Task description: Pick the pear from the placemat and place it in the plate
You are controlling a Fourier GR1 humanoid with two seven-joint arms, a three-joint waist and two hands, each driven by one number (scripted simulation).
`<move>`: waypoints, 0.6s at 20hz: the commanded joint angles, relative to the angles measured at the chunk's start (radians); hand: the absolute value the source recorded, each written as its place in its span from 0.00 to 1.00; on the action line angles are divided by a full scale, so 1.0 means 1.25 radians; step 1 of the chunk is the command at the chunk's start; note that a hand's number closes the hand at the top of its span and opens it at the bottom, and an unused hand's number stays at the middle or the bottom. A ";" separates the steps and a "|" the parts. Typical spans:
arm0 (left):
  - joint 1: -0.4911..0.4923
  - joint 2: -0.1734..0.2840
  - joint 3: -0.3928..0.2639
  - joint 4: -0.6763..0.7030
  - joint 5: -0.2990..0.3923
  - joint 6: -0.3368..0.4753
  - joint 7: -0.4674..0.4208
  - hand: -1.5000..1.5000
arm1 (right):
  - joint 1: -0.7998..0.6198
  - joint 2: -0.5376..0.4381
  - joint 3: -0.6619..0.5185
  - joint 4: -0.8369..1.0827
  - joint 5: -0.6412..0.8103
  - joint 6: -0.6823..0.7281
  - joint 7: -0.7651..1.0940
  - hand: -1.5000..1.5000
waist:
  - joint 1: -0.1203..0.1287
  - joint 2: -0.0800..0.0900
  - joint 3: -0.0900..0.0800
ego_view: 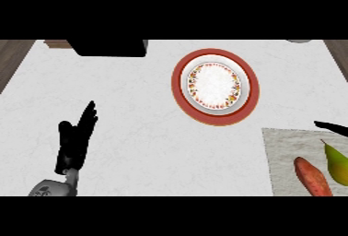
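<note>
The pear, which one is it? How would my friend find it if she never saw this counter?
Look at the grey placemat at the counter's lower right corner, below the red-rimmed plate. Two things lie side by side on it. The pear is the yellow-green one nearest the right edge, with a thin dark stem; its neighbour is long and orange-red.

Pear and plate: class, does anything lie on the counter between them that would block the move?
Nothing visible does. The pear lies on the placemat beside a sweet potato; bare counter separates it from the plate.
</note>
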 commanded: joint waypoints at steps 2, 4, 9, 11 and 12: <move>-0.009 0.024 0.025 -0.031 0.010 -0.017 0.035 0.50 | -0.028 0.019 0.014 0.082 0.013 0.103 -0.130 0.00 | 0.003 0.000 0.001; -0.028 0.004 0.035 0.027 0.010 -0.025 -0.003 0.50 | -0.061 0.046 0.018 0.089 0.017 0.106 -0.096 0.00 | -0.002 0.001 0.000; 0.023 0.007 0.014 -0.031 -0.006 -0.024 0.025 0.50 | -0.059 0.064 0.043 0.132 0.040 0.085 -0.127 0.00 | 0.001 -0.001 0.000; 0.015 -0.012 0.011 -0.034 -0.024 -0.001 0.022 0.50 | -0.088 0.100 0.038 0.154 0.045 0.065 -0.098 1.00 | 0.000 -0.001 0.000; 0.019 0.011 0.037 -0.032 -0.002 -0.024 0.022 0.50 | -0.055 0.066 0.059 0.162 0.075 0.011 -0.188 1.00 | 0.001 0.000 0.001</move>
